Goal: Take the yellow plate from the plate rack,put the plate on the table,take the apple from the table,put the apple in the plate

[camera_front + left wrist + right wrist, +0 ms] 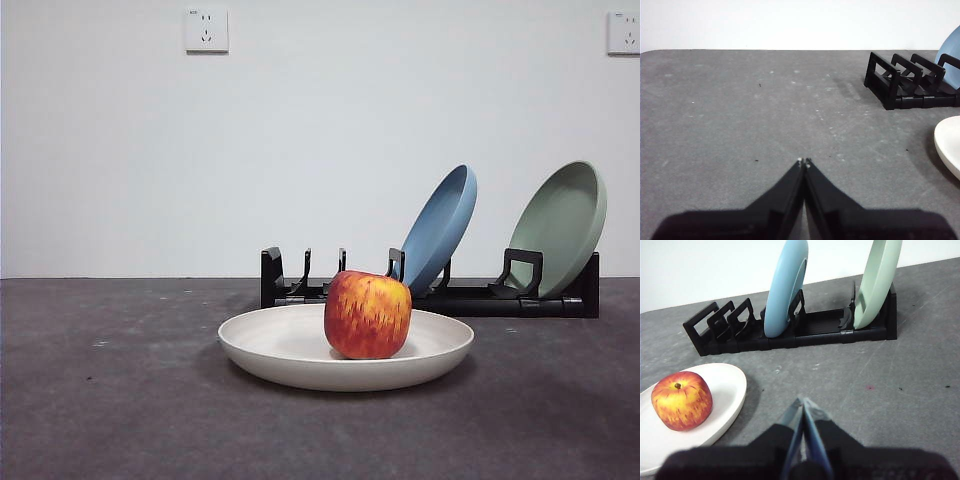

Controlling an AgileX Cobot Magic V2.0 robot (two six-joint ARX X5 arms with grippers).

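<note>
The cream yellow plate (300, 350) lies flat on the dark grey table (100, 400) in front of the black plate rack (500, 298). The red apple (367, 314) with yellow streaks sits in the plate. In the right wrist view the apple (682, 400) rests in the plate (725, 395), and the rack (805, 330) stands beyond. My right gripper (803, 407) is shut and empty, apart from the plate. My left gripper (804, 162) is shut and empty over bare table; the plate's rim (947, 145) and the rack's end (900, 82) show at the side. Neither gripper shows in the front view.
A blue plate (440, 228) and a sage-green plate (565, 222) lean in the rack's slots. They also show in the right wrist view as the blue plate (785, 287) and the green plate (879, 280). A white wall with two sockets stands behind.
</note>
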